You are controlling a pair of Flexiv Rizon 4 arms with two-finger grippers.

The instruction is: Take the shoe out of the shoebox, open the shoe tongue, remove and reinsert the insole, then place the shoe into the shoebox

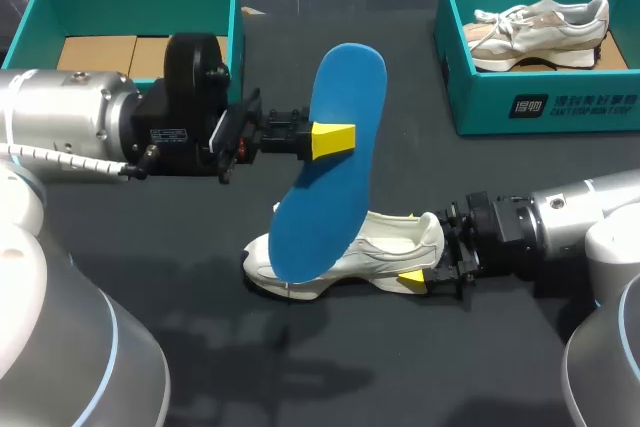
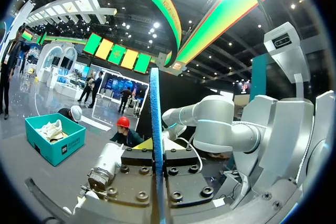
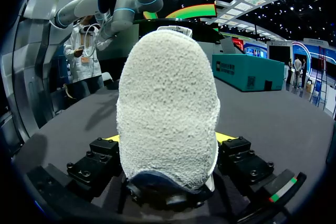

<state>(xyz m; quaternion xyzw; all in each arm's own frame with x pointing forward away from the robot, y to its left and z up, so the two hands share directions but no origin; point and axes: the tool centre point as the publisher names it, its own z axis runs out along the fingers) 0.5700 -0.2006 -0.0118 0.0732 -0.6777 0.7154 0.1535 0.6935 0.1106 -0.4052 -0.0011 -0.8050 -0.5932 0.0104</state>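
Note:
My left gripper (image 1: 330,139) is shut on a blue insole (image 1: 335,162), which it holds tilted on edge above the table. Under the insole's lower end a white shoe (image 1: 385,247) lies on the dark table, toe to the left. My right gripper (image 1: 425,269) is shut on the shoe's heel from the right, its fingers wide apart. In the left wrist view the insole (image 2: 155,108) shows edge-on between the fingers of my left gripper (image 2: 156,156). In the right wrist view the fuzzy white heel (image 3: 168,108) fills the gap of my right gripper (image 3: 168,148).
A teal shoebox (image 1: 40,7) at the back left holds only cardboard. At the back right, a second teal shoebox (image 1: 540,112) holds another pale shoe (image 1: 540,32). That box also shows in the left wrist view (image 2: 52,148) (image 3: 244,72).

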